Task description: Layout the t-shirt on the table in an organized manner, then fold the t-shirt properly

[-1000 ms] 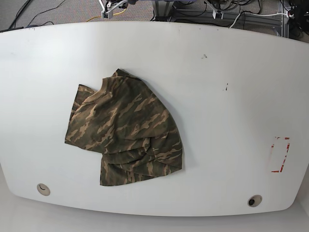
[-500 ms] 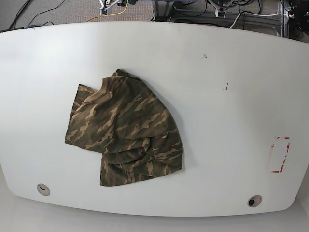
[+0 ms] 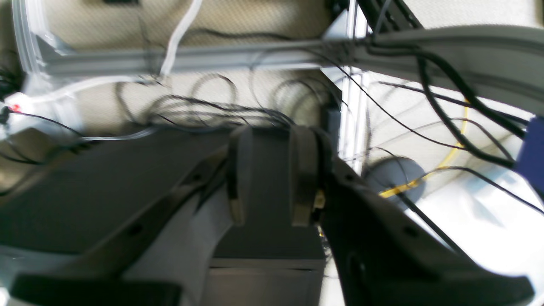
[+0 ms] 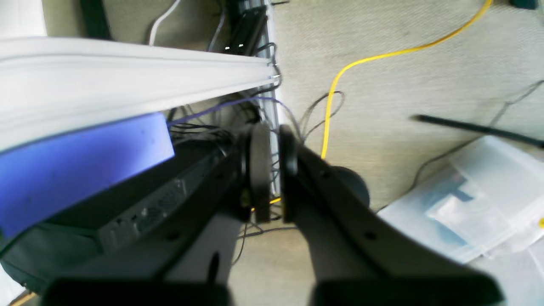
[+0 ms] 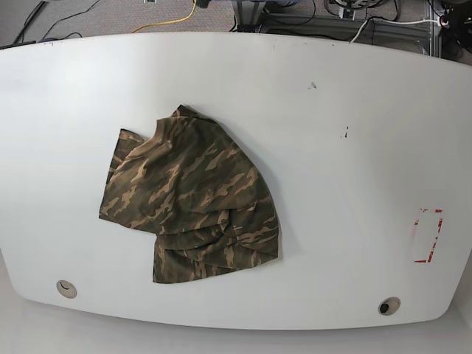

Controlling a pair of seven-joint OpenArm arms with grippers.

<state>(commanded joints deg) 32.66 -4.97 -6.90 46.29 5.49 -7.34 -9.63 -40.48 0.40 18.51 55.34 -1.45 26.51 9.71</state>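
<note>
The t-shirt (image 5: pixel 192 199), in camouflage print, lies crumpled on the left half of the white table (image 5: pixel 332 147), with its lower part bunched into folds. Only a bit of a gripper shows in the base view, at the top edge. In the left wrist view my left gripper (image 3: pixel 270 144) hangs over cables and floor off the table, its fingers (image 3: pixel 240 174) a small gap apart with nothing between them. In the right wrist view my right gripper (image 4: pixel 273 140) is beside the table's edge over carpet, its fingers (image 4: pixel 259 165) nearly together and holding nothing.
Two round grommet holes (image 5: pixel 66 288) (image 5: pixel 389 305) sit near the table's front edge. A red-marked rectangle (image 5: pixel 428 236) is at the right. Metal framing and cables (image 5: pixel 310 18) run behind the far edge. A yellow cable (image 4: pixel 361 63) and clear plastic bins (image 4: pixel 480 199) lie on the floor.
Arm parts that showed at the top edge of the base view have drawn back almost out of sight. The t-shirt has not moved.
</note>
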